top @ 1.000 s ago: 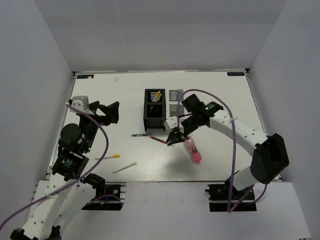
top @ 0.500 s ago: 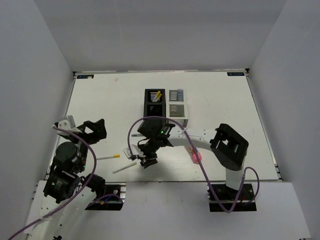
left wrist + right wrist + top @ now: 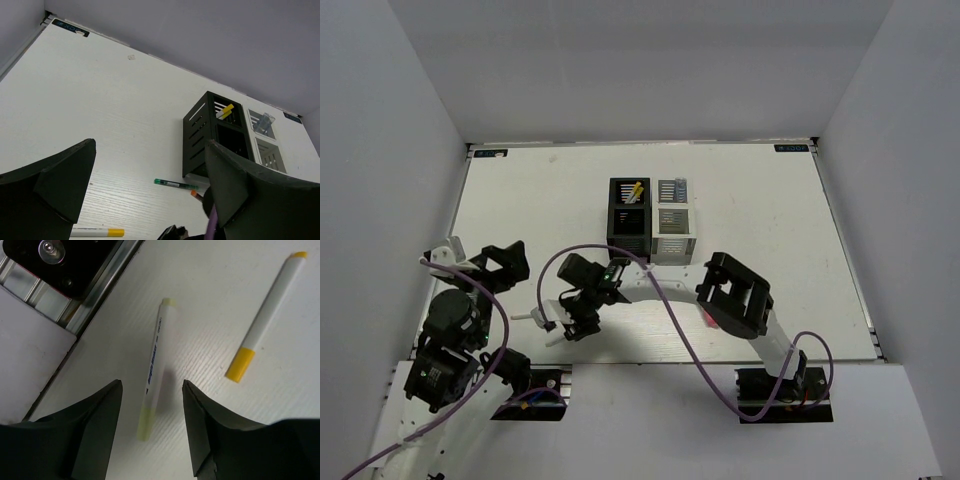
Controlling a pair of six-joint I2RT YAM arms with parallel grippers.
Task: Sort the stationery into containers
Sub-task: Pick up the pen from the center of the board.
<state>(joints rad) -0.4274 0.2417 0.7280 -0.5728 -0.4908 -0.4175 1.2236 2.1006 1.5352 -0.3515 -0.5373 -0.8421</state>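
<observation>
Containers [image 3: 650, 222] stand on the table [image 3: 770, 210], far middle. The left gripper [image 3: 150, 165] hangs near left, jaws released and holding nothing. The right gripper [image 3: 151, 390] is beside it, jaws spread on both sides of a white stick [image 3: 154, 365], not clenched.

Bare table [image 3: 210, 300] flanks the marker [image 3: 159, 340] straddled by the right end effector [image 3: 151, 387].

White wood-grain table [image 3: 770, 200] carries a block of four slotted square bins [image 3: 197, 142], two black, two pale; near it a slim green pen [image 3: 175, 184] and a red pen [image 3: 195, 194]; nearer the front edge a white pale-tipped marker [image 3: 156, 367] and, apart from it, a white yellow-capped marker [image 3: 267, 310]; rightward, a pink tube [image 3: 706, 317].
</observation>
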